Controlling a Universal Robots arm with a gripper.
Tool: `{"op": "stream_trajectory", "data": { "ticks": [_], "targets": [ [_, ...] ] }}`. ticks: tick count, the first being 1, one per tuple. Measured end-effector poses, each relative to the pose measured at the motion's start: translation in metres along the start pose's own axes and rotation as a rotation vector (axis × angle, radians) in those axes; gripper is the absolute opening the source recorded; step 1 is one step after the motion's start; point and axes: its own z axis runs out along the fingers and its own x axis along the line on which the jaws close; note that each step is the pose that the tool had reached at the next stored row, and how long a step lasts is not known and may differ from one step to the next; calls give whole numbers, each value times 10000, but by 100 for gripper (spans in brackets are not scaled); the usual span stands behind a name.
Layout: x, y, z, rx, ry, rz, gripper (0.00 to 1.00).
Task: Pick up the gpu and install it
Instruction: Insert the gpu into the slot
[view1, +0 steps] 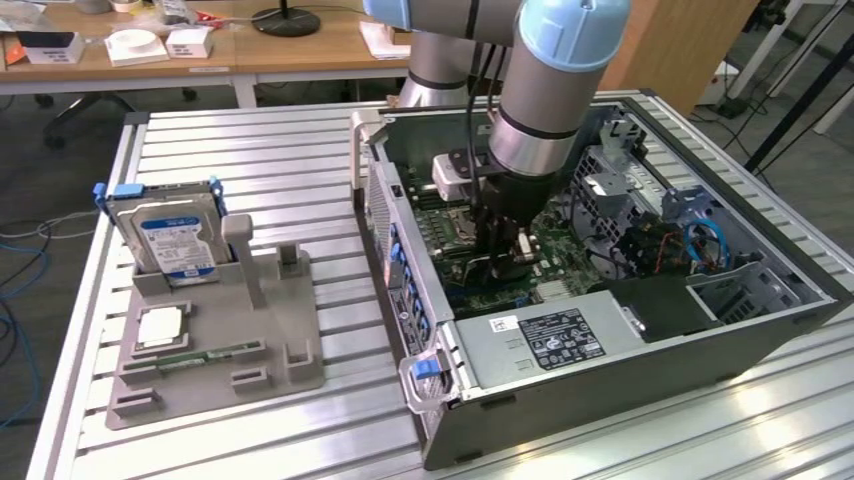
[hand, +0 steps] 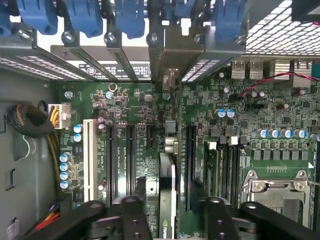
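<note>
The gpu stood edge-on in a motherboard slot, inside the open computer case. The gripper straddled its top edge, fingers spread, seemingly just clear of the card. Judgement: seating went best with straight downward pressure, bracket aligned to the rear slot openings.

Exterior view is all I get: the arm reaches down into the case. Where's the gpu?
Observer: The gpu stands edge-on on the motherboard, inside the gripper.
Operator: Clamped?
Observer: No. The wrist view shows a gap on each side of the card; the jaws stand open.
Operator: What's next to it?
Observer: An empty black slot lies on either side.
</note>
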Motion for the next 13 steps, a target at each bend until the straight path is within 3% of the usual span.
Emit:
{"op": "stream_trajectory", "data": {
  "ticks": [1,2,4,11,13],
  "targets": [
    [0,0,0,0,1,0,45],
    [0,0,0,0,1,0,51],
    [0,0,-19,-2,4,1,51],
    [-6,2,-253,-1,1,1,51],
    [-5,2,-255,-1,-48,-1,51]
  ]
}}
